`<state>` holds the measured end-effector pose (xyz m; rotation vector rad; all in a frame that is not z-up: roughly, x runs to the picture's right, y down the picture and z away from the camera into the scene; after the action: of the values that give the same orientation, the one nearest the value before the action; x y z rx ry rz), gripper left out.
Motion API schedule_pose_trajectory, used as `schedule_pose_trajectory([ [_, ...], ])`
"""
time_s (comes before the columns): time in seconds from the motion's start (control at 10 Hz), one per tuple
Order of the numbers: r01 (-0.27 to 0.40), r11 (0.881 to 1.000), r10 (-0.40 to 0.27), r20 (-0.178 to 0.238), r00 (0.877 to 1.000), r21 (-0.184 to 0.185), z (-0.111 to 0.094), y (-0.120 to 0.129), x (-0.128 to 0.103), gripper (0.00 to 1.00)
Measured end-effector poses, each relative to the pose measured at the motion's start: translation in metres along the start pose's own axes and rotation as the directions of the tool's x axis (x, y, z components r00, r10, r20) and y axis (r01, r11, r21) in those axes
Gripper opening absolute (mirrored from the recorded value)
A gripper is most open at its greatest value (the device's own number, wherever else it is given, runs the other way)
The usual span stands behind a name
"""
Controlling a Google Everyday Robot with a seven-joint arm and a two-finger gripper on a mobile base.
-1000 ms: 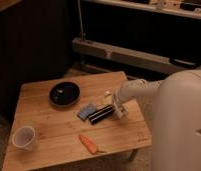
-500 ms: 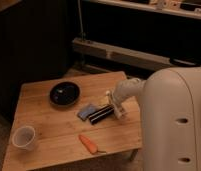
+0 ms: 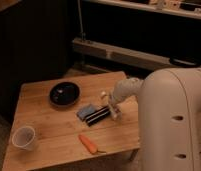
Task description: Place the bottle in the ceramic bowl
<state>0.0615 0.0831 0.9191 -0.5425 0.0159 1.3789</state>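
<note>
Over the right half of the wooden surface (image 3: pixel 44 117), the gripper (image 3: pixel 113 108) is hanging low at the end of a pale, rounded arm (image 3: pixel 125 91). Whether the jaws are open or closed cannot be told. The bottle (image 3: pixel 103 94) is showing as a small whitish shape at about 11 o'clock from the gripper, right against it. Whether it is being gripped or is merely standing there cannot be told. The ceramic bowl (image 3: pixel 64 93), round, shallow and glossy black, is sitting at 9 o'clock from the bottle, well apart from it. A black rectangular block (image 3: pixel 99 115) is lying just beside the gripper at 8 o'clock, touching a flat bluish piece (image 3: pixel 85 111). An orange carrot (image 3: pixel 87 143) is lying near the front edge, and a translucent plastic cup (image 3: pixel 23 137) is standing at the front left corner.
</note>
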Motion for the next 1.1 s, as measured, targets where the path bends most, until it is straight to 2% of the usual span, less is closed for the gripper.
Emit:
schedule_pose_trajectory([
  [0.2, -0.011, 1.000, 0.011, -0.007, 1.000, -0.013, -0.003, -0.001, -0.002, 0.12],
  [0.3, -0.028, 0.999, 0.028, -0.011, 1.000, -0.033, -0.009, -0.002, -0.007, 0.02],
  [0.5, -0.050, 0.997, 0.050, -0.008, 0.999, -0.061, -0.025, -0.003, -0.016, 0.00],
  [0.6, -0.059, 0.994, 0.060, 0.008, 0.998, -0.088, -0.046, 0.001, -0.031, 0.00],
  [0.8, -0.053, 0.992, 0.057, 0.031, 0.998, -0.118, -0.074, 0.012, -0.050, 0.00],
  [0.9, -0.037, 0.990, 0.045, 0.053, 0.998, -0.139, -0.098, 0.024, -0.066, 0.00],
  [1.1, 0.022, 0.982, -0.004, 0.092, 0.996, -0.188, -0.135, 0.066, -0.100, 0.00],
])
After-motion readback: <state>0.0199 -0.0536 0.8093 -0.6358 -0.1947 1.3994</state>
